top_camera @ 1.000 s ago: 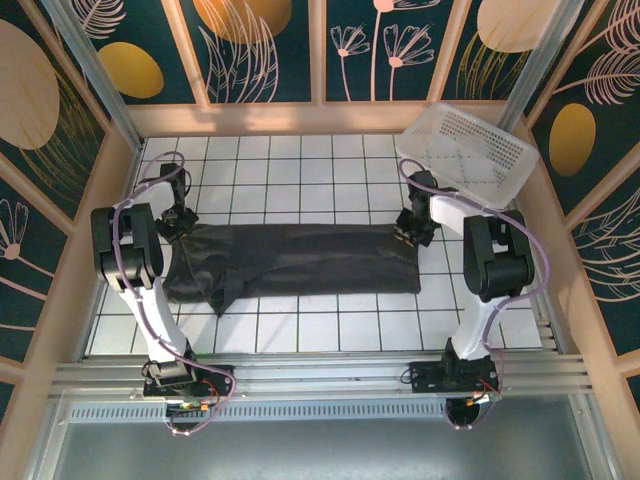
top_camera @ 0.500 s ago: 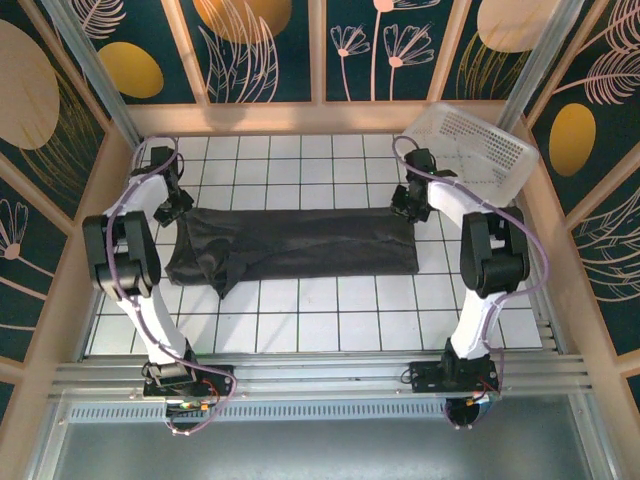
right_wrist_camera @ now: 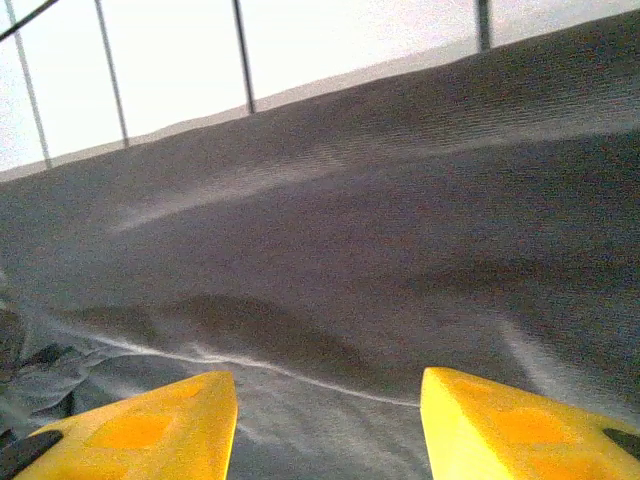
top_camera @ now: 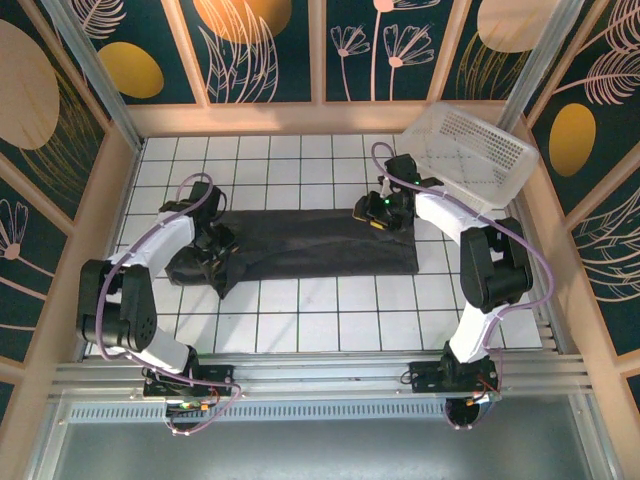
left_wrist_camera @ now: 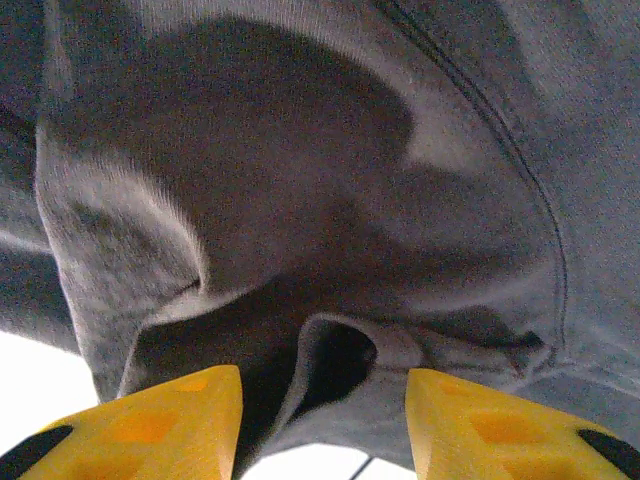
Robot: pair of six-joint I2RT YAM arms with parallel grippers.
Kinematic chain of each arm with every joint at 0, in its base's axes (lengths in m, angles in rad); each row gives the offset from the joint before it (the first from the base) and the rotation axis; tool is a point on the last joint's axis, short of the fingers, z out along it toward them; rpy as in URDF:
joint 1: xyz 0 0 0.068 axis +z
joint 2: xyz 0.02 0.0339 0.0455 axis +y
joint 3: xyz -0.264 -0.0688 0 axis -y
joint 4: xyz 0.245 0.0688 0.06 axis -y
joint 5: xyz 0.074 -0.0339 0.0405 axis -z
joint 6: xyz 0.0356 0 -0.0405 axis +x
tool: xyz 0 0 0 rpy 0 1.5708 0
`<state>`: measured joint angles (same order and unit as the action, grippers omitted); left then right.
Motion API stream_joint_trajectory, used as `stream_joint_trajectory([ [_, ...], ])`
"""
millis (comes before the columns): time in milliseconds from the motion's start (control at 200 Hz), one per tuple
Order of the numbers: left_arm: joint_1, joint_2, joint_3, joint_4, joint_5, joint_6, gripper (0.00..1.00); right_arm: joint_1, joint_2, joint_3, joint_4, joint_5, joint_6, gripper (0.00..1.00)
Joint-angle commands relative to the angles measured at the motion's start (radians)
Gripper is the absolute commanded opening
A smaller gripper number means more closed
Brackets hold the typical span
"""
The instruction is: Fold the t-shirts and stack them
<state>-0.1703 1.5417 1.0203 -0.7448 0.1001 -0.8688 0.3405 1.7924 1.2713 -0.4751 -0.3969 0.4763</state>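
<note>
One t-shirt (top_camera: 320, 250), one basket (top_camera: 497, 168), two arms (top_camera: 158, 238) (top_camera: 452, 213).

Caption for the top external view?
Left claw and right claw over a dark t-shirt folded lengthwise on tiled table.

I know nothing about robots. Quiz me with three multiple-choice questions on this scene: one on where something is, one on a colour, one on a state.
1. Where is the basket?
A) near left corner
B) far right corner
C) near right corner

2. What colour is the shirt?
A) dark grey
B) white
C) yellow

3. How is the right gripper set?
A) shut on the shirt
B) shut on the basket
C) open over the shirt

Answers:
1. B, it leans at the far right corner.
2. A, the cloth is charcoal, nearly black.
3. C, its yellow fingers stand apart with nothing between them.
</note>
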Motion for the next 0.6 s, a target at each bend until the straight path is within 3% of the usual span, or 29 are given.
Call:
stream_joint_trajectory([
  [0, -0.005, -0.02, -0.038, 0.002, 0.098, -0.068, 0.47, 0.01, -0.008, 0.035, -0.01, -0.071, -0.008, 0.52],
  [255, -0.012, -0.032, 0.004, -0.008, 0.035, -0.08, 0.46, 0.012, -0.028, 0.0, -0.001, -0.063, 0.004, 0.52],
  [596, -0.016, -0.045, -0.005, 0.045, 0.094, -0.145, 0.46, 0.012, -0.047, -0.026, 0.006, -0.054, 0.005, 0.52],
])
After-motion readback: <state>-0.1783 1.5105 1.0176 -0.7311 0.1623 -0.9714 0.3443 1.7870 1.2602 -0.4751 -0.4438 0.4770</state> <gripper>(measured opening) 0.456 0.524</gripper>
